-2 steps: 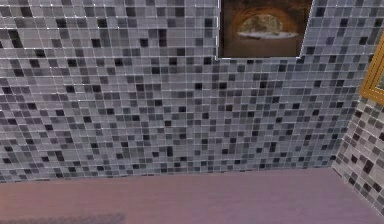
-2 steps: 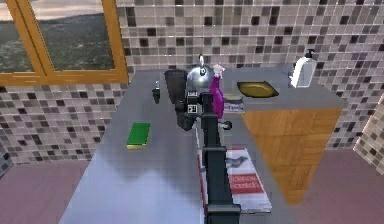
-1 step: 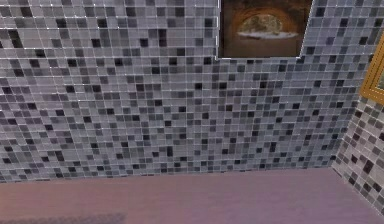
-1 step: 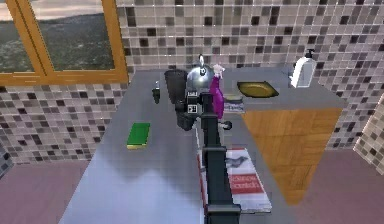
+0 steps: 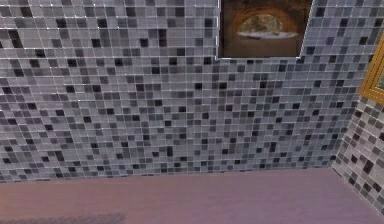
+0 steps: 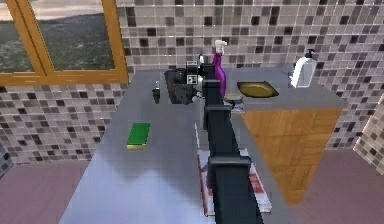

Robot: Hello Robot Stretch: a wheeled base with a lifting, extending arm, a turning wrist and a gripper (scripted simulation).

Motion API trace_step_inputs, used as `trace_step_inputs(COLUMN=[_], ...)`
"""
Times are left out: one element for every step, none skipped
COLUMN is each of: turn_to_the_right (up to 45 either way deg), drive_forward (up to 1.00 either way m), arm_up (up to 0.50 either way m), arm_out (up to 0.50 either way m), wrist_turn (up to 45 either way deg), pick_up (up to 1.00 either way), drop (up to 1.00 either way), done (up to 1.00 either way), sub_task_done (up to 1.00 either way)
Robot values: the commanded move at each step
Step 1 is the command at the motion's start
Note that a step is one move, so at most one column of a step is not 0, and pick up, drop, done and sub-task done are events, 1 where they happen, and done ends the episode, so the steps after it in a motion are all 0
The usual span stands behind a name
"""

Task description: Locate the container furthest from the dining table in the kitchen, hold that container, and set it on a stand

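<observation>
- Purple bottle (image 6: 217,68) with a white top stands near the countertop's (image 6: 120,175) far edge, by the tiled wall.
- Gripper (image 6: 178,86) shows just beside it, toward the arm side view's left. I cannot tell whether its fingers are apart or together, or whether it holds anything.
- Yellowish basin (image 6: 258,90) and white dispenser (image 6: 302,71) sit toward the far right corner.
- Green sponge (image 6: 139,135) lies near the left edge.
- Ahead, a picture (image 5: 262,28) hangs on mosaic tiles.
</observation>
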Motion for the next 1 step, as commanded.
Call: trace_step_inputs(turn_to_the_right=[0.0], drive_forward=[0.00], arm_up=[0.06], arm_out=[0.00], wrist_turn=[0.0], pick_up=[0.00], drop=[0.00], done=[0.00], sub_task_done=[0.00])
